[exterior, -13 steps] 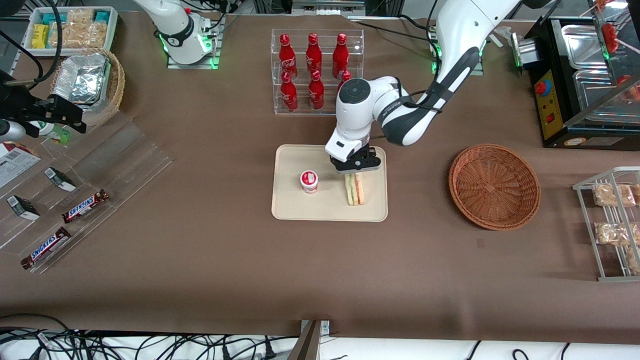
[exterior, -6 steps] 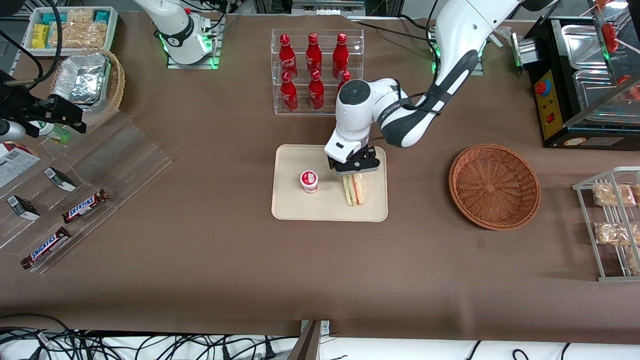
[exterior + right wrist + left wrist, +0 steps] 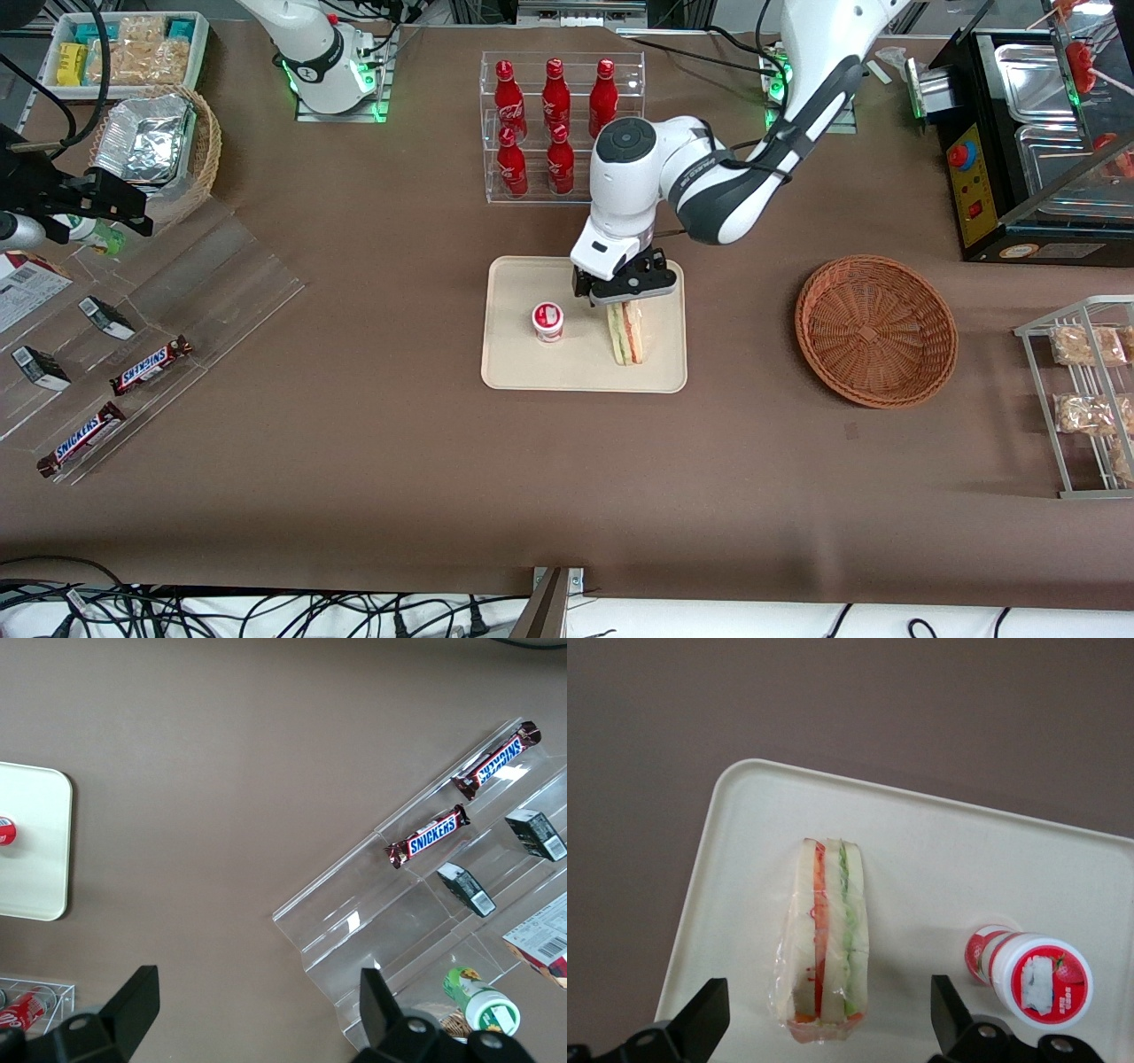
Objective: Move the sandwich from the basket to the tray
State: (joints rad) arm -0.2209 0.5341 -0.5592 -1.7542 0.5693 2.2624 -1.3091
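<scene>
Surface, front view: brown table [image 3: 399, 461] carrying all the goods.
Tray, front view: tray [image 3: 523, 368] at mid-table, nearer the camera than the rack of red bottles [image 3: 554, 124].
Sandwich, front view: sandwich [image 3: 627, 335] standing on edge on the tray, beside a small red-capped cup [image 3: 547, 321].
Basket, front view: basket [image 3: 875, 330] toward the working arm's end, well apart from the tray.
Gripper, front view: gripper [image 3: 625, 297] well above the sandwich's farther end.
Sandwich, left wrist view: sandwich [image 3: 826, 943] on the tray [image 3: 921, 850], filling layers facing up.
Gripper, left wrist view: fingers [image 3: 700, 1019] spread wide, clear of the wrap on both sides, nothing held.
Cup, left wrist view: cup [image 3: 1032, 979] near the sandwich, apart from it.
Right wrist view: Snickers bars [image 3: 425, 837] on a clear stand.
</scene>
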